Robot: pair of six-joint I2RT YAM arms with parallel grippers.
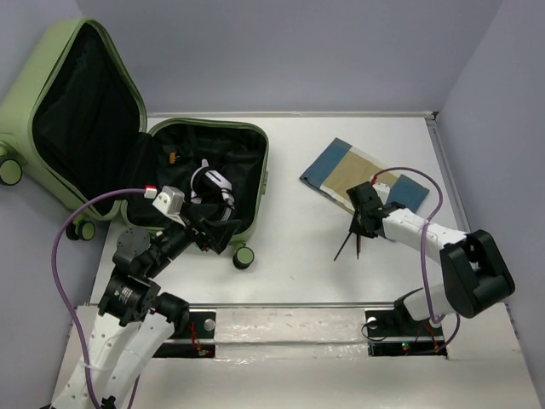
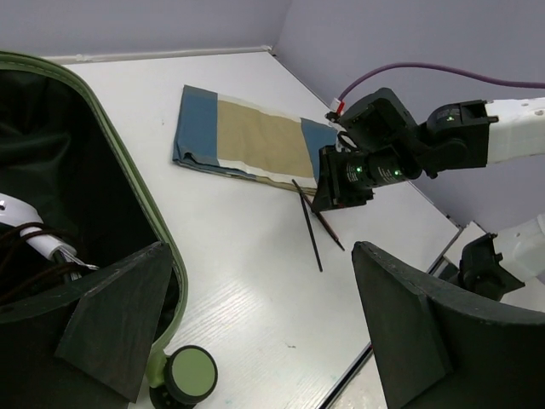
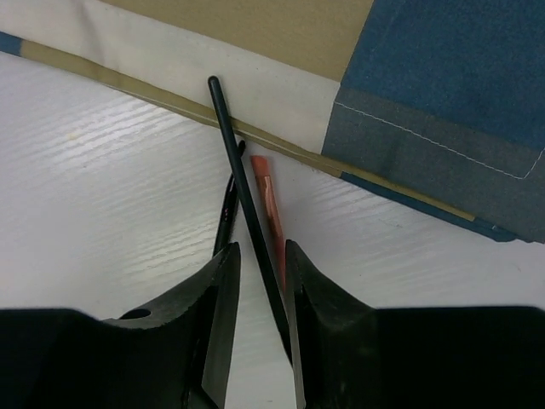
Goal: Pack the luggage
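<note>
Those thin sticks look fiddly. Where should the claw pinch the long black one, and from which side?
Probably its near half, from above, one finger on each long side. The long black stick lies flat on the table, far tip over the folded cloth's edge, an orange stick close alongside.

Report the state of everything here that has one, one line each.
luggage: open, lid tipped back.
folded cloth: folded flat, outside the luggage.
black stick: lying between the right gripper's fingers.
orange stick: lying loose, not gripped.
left gripper: open, empty.
right gripper: jaws narrowly apart around the black stick; grip unclear.
</note>
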